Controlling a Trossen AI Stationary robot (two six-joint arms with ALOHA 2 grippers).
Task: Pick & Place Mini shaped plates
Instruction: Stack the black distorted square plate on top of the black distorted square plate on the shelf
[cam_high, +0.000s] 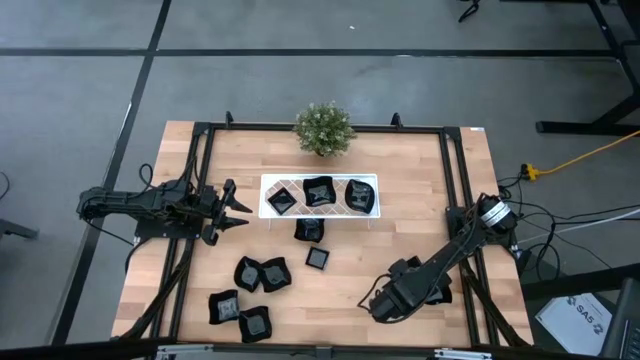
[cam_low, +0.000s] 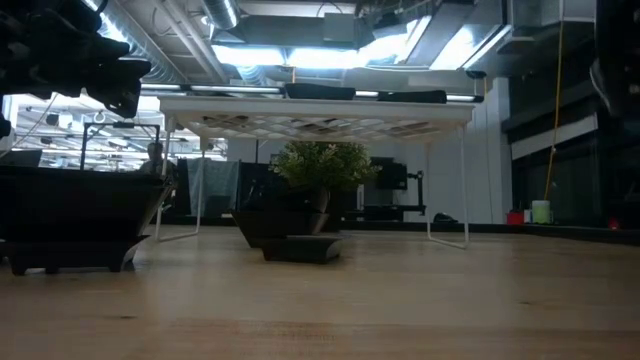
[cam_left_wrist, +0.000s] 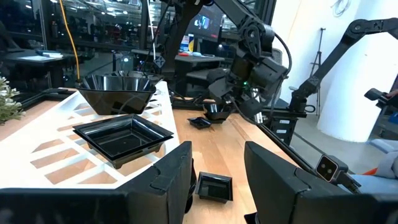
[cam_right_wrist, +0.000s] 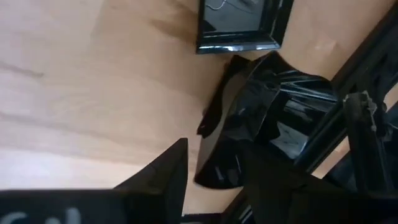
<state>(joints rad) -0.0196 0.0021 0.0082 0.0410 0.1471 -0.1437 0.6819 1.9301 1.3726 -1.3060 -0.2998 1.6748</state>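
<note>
Both jaws are standing apart and empty: our left gripper (cam_high: 240, 210) is hovering beside the white tray (cam_high: 268, 182) already carrying three mini shaped plates (cam_high: 319, 192), while our right gripper (cam_high: 375, 300) is probably dipping toward loose plates (cam_right_wrist: 261, 118) near the table's edge.

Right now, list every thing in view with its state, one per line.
Left hand: open, empty, beside the tray's left end.
Right hand: low at the table's front right, fingers apart.
White tray: holds three plates.
Loose plates: on the table.
Potted plant: upright.
</note>
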